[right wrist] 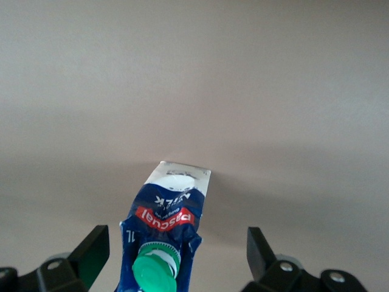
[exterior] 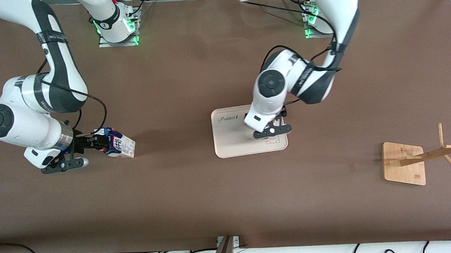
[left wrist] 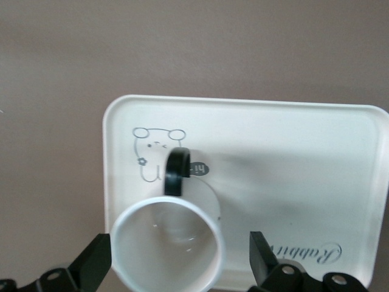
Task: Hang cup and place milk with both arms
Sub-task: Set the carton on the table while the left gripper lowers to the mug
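On the counter (exterior: pixel 191 85), the milk (exterior: pixel 119 144) stood upright toward the right arm's end, cap toward the right pincer (right wrist: pixel 173 255), spread apart around it. The cup (left wrist: pixel 167 252) stood upright on the tray (exterior: pixel 230 142), handle at 12 o'clock, between the left pincer's (left wrist: pixel 179 264) parted fingers (left wrist: pixel 94 264).

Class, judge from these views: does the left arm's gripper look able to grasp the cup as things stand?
Probably yes: the left gripper hangs over the tray, fingers open either side of the cup, nothing between.

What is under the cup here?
The cup stands on the pale tray, partly covering its bear drawing. The tray surface directly beneath it is hidden. The left gripper straddles it, jaws open.
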Available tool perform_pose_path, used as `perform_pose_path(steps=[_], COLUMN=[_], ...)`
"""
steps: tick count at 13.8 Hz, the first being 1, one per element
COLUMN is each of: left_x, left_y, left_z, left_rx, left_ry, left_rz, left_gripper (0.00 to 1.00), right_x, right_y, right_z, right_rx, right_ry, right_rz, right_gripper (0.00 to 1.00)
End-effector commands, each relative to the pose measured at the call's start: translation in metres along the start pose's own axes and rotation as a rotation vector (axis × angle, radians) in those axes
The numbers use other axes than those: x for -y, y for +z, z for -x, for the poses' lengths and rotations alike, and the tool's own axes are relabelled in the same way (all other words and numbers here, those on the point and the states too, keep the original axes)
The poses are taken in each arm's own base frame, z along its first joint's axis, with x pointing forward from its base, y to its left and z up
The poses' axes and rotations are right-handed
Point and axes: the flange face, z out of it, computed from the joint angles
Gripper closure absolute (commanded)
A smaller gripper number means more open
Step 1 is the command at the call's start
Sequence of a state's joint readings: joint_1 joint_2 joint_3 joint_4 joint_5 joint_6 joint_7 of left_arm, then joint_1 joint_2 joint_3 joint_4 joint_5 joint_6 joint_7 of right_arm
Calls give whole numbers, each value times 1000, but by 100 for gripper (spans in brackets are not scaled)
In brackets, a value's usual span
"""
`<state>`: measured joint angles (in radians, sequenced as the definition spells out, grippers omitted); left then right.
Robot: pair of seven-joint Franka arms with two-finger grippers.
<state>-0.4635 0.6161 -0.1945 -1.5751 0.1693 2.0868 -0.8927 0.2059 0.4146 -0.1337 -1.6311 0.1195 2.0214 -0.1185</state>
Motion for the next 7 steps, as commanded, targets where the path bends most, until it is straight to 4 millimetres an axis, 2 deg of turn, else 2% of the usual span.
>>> perform_pose_path(steps=[1,4,7], left_x=[-23,-25,-32], left_y=[22,34,49], left_z=[11,14,23], left_rx=[-48,-57,-46], left_ry=[-28,-8,12], left_rz=[-36,-62,-79], left_gripper=[0,0,0], right_x=[-1,-4,-14], right_y=[-41,-94,-151], right_z=[4,20,50], right_rx=[-5,-19,-19], right_ry=[-16,-22,-27], right_rz=[-20,-18,-12], right_gripper=[0,0,0])
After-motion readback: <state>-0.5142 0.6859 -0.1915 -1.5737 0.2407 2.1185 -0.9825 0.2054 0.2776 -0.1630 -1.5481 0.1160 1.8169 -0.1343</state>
